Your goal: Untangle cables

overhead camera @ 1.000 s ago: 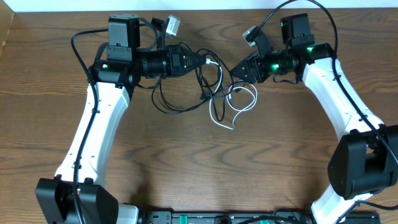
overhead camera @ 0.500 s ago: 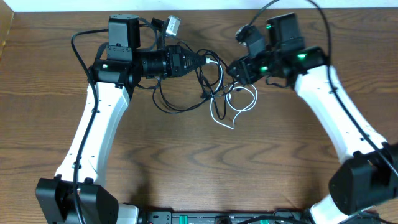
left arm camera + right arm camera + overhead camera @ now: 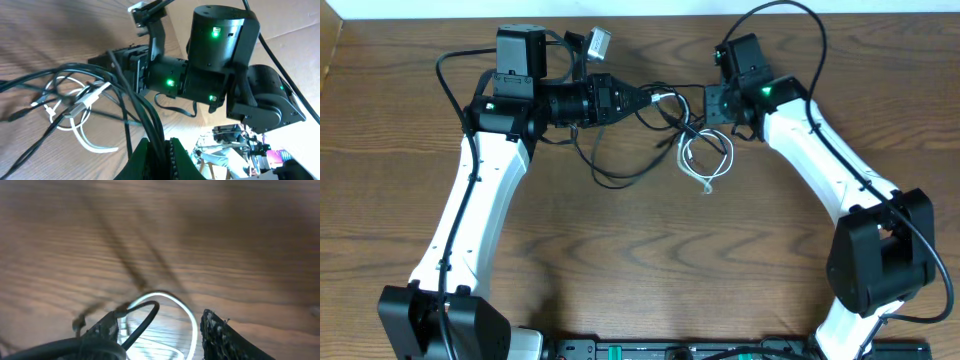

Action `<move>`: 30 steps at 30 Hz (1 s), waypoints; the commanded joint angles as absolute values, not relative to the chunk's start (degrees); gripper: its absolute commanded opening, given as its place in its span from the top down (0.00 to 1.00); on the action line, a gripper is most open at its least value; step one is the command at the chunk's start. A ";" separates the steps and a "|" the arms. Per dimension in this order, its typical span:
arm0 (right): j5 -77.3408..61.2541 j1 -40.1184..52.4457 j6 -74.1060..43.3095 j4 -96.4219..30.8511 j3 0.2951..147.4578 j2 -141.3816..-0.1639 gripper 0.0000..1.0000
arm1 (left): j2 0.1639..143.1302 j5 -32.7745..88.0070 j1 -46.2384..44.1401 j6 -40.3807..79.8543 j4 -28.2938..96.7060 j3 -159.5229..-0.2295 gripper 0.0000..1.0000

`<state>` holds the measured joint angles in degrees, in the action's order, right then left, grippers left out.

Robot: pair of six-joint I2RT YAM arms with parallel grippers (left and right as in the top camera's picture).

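The thin black cable (image 3: 620,178) loops over the wood below my left gripper (image 3: 650,98), which is shut on a bundle of its strands. In the left wrist view those black strands (image 3: 145,115) run into the shut left gripper (image 3: 164,152), and the white cable (image 3: 82,140) curls beyond with a silvery plug (image 3: 85,102). The white cable (image 3: 724,158) lies coiled just under my right gripper (image 3: 700,108). In the right wrist view that right gripper (image 3: 160,330) is open, with a white loop (image 3: 185,311) and a black strand (image 3: 145,322) between its fingers.
The wooden table (image 3: 640,260) spreads below the tangle. The two arms face each other closely across the cables. A white wall edge runs along the table's far side (image 3: 640,8). The thick black cord (image 3: 770,12) of the right arm arcs above it.
My right arm has swung left and toward the far edge, its wrist turning down over the white coil. The white cable has shifted right and the black loop has tightened. The left gripper stayed put.
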<state>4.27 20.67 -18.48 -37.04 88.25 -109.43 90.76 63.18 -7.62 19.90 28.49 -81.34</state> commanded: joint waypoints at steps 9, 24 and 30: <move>3.90 7.79 -19.35 -44.34 88.77 -117.43 0.57 | 86.72 64.95 0.60 23.27 28.18 -81.62 0.93; -0.67 -2.55 -15.14 -51.13 88.75 -122.02 0.57 | 79.40 65.06 10.55 23.20 28.64 -81.60 0.92; -0.40 -6.85 -15.14 -53.39 88.75 -122.02 0.58 | 79.40 64.84 11.57 23.20 28.53 -81.60 0.92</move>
